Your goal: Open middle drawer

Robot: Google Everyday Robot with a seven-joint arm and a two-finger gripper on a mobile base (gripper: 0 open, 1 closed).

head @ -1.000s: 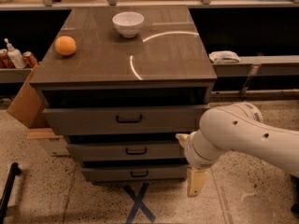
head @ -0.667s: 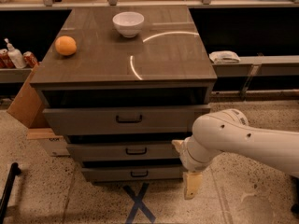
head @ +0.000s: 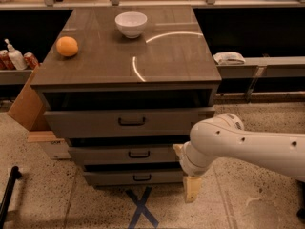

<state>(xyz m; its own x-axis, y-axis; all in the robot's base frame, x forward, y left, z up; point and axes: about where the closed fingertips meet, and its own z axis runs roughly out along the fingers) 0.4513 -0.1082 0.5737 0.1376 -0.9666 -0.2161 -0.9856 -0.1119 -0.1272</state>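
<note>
Here the middle drawer (head: pixel 105 155) sits between the two other drawers in the front of the desk (head: pixel 167 66), low in the view and a little left of centre. Its small dark handle (head: pixel 138 154) is in plain sight and nothing touches it. The right end of this drawer front is hidden behind the wrist of the white arm (head: pixel 248 149). A dark shadow lies along its upper edge, so I cannot say if it is fully pushed in or not.

Above it is the top drawer (head: pixel 90 123), taller and wider, with a dark gap over it. Below it is the bottom drawer (head: pixel 109 177), the shortest one; its right end also goes behind the arm.

On the desk stand a white bowl (head: pixel 131 24) near the back edge and an orange (head: pixel 67 46) near the left edge, well apart from each other. A cardboard box (head: pixel 24 106) leans at the left side of the desk. On the floor in front there is a blue tape cross (head: pixel 140 209), partly cut off by the bottom border.

The arm comes in from the right border. The gripper (head: pixel 191 194) hangs down from it, pointing to the floor, just beside the right end of the bottom drawer and well to the right of the handle. It holds nothing that I can see. Its two tan fingers show, spread apart, and the gripper is open.
</note>
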